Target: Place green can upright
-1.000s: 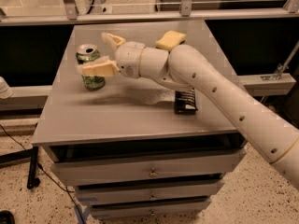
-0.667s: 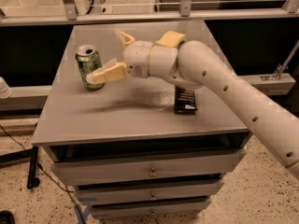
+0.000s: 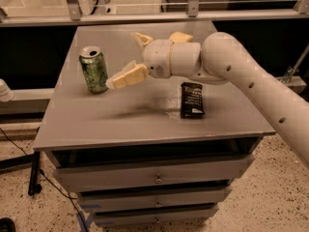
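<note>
The green can (image 3: 94,70) stands upright on the left part of the grey table top (image 3: 120,122), silver top with pull tab facing up. My gripper (image 3: 122,59) hovers just right of the can, above the table, and is open and empty. Its lower finger (image 3: 128,76) points at the can's lower side with a small gap between them. The upper finger (image 3: 141,38) points toward the back of the table. Nothing touches the can.
A flat black snack wrapper (image 3: 191,99) lies on the table's right half under my arm. A yellow sponge (image 3: 180,36) sits at the back, partly hidden by the wrist. The table has drawers below. A railing runs behind it.
My gripper has drawn back to the right, away from the can. The can stays upright in the same place and now stands free of the fingers.
</note>
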